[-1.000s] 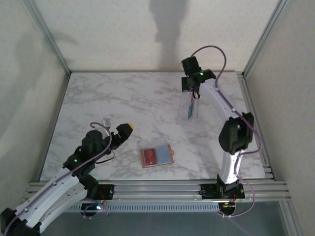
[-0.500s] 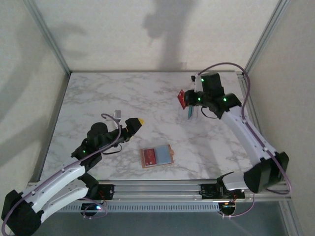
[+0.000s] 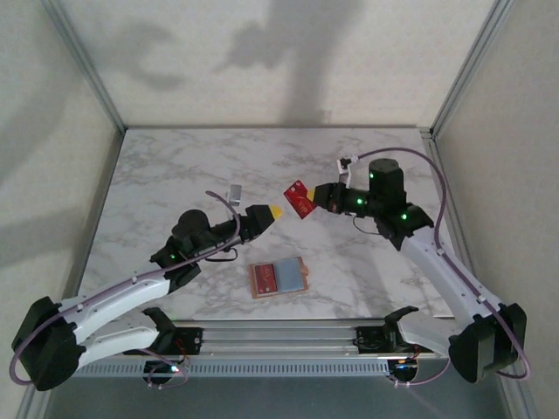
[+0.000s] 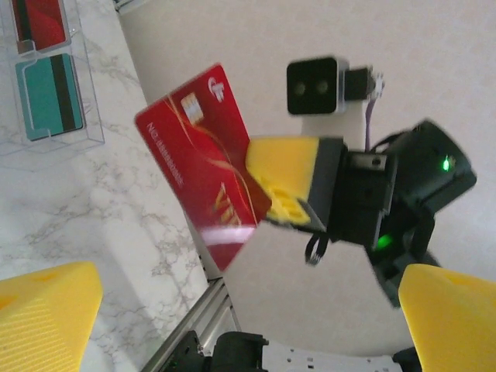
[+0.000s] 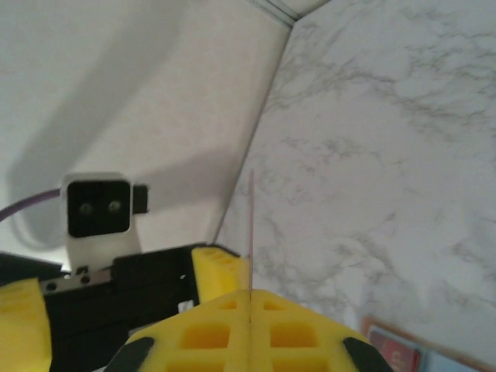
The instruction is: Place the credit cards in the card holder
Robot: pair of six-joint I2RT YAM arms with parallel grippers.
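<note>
**Red card held beyond the open holder**

Card holder point(image 3: 279, 278) lies open on the near counter point(image 3: 175, 175). Beyond it, left jaws are spread wide and empty. Right jaws pinch a red credit card point(image 3: 301, 199) by one end. That shallow hold could let it slip.

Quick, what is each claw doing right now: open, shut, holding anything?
Left gripper: open, holding nothing.
Right gripper: shut on a red credit card.

L arm point(image 3: 113, 297) angled inward, L fingers point(image 3: 273, 211) wide, prob. clear of R fingers point(image 4: 291, 182) clamped on red card point(image 4: 203, 159).
</note>
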